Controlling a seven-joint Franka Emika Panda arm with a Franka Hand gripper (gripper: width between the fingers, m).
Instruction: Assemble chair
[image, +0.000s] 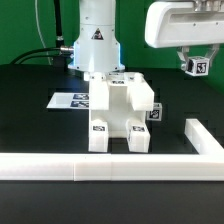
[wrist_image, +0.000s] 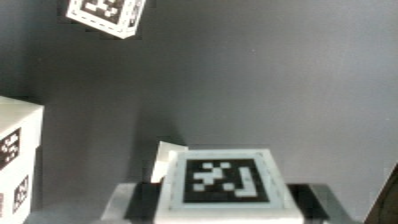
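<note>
The partly built white chair (image: 117, 115), blocks with small tags, stands at the table's middle in front of the robot base. My gripper (image: 197, 60) hangs high at the exterior view's right, well above the table and apart from the chair. It is shut on a small white square part (image: 198, 67) with a tag on its face. In the wrist view that tagged part (wrist_image: 221, 178) sits between the two dark fingers (wrist_image: 146, 200), gripper (wrist_image: 224, 206). Another tagged white piece (wrist_image: 103, 14) and a white tagged block (wrist_image: 16, 150) lie below on the dark table.
A long white border rail (image: 100, 168) runs along the front, with a short arm (image: 205, 135) at the exterior view's right. The marker board (image: 70, 100) lies flat beside the chair at the left. The robot base (image: 95, 45) stands behind.
</note>
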